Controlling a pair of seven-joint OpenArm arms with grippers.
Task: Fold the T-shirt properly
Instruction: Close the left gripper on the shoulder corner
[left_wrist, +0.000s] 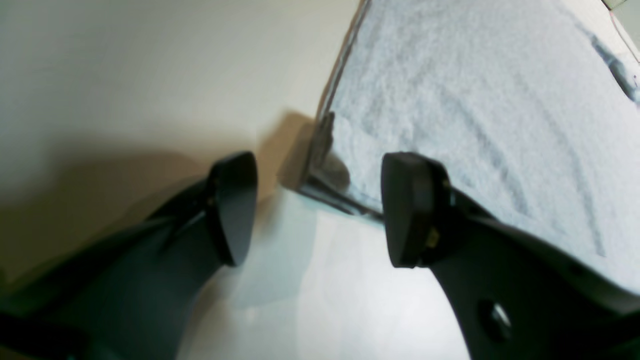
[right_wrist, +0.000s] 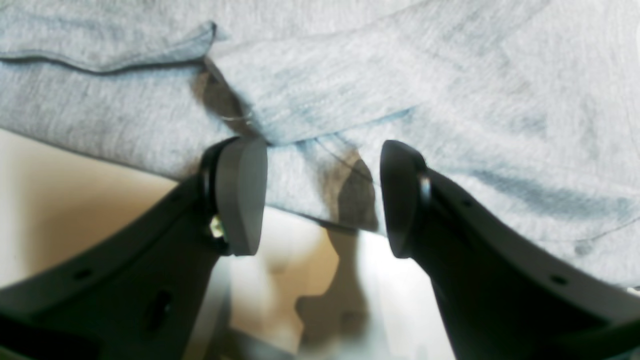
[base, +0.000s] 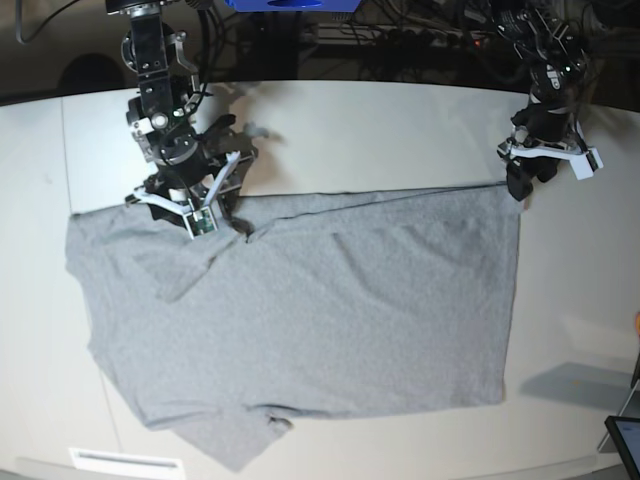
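Both pincers spread, gripping nothing: left gripper (left_wrist: 317, 210) just off one far corner of T-shirt (base: 330, 310), right gripper (right_wrist: 320, 197) over the far hem. Spread nearly flat on table (base: 380, 130), one sleeve rumpled. No fold made yet; all folding left.

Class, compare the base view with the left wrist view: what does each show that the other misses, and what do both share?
Only the base view shows the whole heather-grey cotton T-shirt spread flat, and the right hand over its far edge. Only the left wrist view shows the left hand close up, jaws apart with nothing between them. Both show the shirt's corner lying on the pale white table beside that hand.
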